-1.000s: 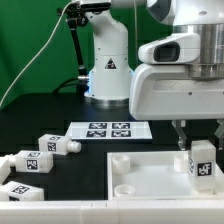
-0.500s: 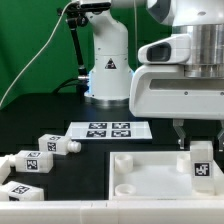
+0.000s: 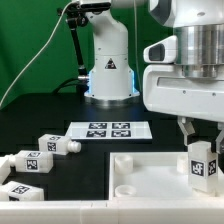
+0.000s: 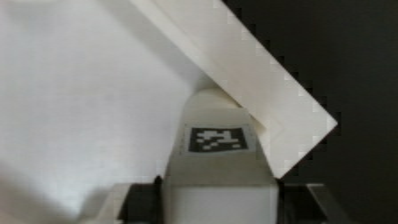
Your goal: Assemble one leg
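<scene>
My gripper (image 3: 200,146) is shut on a leg (image 3: 201,165), a small white square post with a marker tag, and holds it upright over the right corner of the large white tray-like piece (image 3: 150,172). In the wrist view the leg (image 4: 221,140) stands between the dark fingers (image 4: 144,200), its far end at the tray piece's corner (image 4: 267,90). Whether it touches the socket is hidden. More legs lie at the exterior view's left.
The marker board (image 3: 110,130) lies flat on the black table behind the tray piece. The robot's white base (image 3: 108,65) stands at the back, before a green backdrop. A white ledge (image 3: 60,210) runs along the front.
The gripper and the held leg have shifted slightly to the exterior view's right over the tray piece's corner. The loose legs have not moved.
</scene>
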`<state>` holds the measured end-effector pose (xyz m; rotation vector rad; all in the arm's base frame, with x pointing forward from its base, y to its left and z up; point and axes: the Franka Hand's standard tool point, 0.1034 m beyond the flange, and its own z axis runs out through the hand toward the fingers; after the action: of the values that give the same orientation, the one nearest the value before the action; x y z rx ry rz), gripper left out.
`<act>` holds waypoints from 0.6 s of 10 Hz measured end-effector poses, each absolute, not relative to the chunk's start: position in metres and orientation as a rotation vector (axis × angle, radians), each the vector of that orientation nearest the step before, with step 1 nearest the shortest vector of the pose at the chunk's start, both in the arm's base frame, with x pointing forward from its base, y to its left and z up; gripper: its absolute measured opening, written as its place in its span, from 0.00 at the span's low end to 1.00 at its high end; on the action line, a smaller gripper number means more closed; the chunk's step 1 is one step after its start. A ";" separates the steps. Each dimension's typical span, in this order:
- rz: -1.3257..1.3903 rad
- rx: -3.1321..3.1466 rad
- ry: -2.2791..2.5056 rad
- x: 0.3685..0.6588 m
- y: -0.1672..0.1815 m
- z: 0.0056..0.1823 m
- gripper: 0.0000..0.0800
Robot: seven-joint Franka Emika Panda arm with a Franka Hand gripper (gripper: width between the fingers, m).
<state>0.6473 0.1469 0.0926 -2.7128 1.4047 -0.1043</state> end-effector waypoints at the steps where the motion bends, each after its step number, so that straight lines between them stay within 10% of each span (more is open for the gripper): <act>1: -0.055 -2.576 1.601 0.647 0.149 0.093 0.35; 6: -0.042 -2.594 1.561 0.647 0.151 0.091 0.77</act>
<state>0.6468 0.1507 0.0905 -2.5939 1.5610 -0.0422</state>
